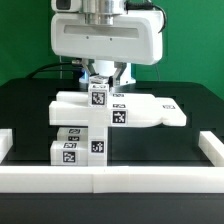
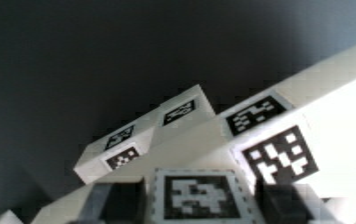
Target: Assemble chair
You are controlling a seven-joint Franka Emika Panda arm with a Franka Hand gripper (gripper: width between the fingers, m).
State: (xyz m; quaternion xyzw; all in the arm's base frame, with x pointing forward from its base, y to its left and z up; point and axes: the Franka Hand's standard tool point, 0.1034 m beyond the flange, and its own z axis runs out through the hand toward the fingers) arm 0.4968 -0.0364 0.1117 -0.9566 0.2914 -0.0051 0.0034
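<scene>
My gripper [image 1: 98, 80] hangs over the middle of the table, shut on the top end of an upright white bar [image 1: 98, 125] with tag stickers. The bar stands against the front of the flat white slab [image 1: 150, 108]. Two tagged white pieces [image 1: 68, 150] lie one behind the other beside the bar's foot, on the exterior view's left. In the wrist view the gripper [image 2: 196, 200] has a dark finger [image 2: 118, 200] on each side of the bar's tagged end [image 2: 196, 192]. Below it, the slab [image 2: 317, 110] and other tagged pieces [image 2: 148, 130] show blurred.
A long low white border rail [image 1: 110, 180] runs along the front of the black table. It turns back at the exterior view's left [image 1: 5, 140] and right [image 1: 210, 148]. A green wall stands behind the arm.
</scene>
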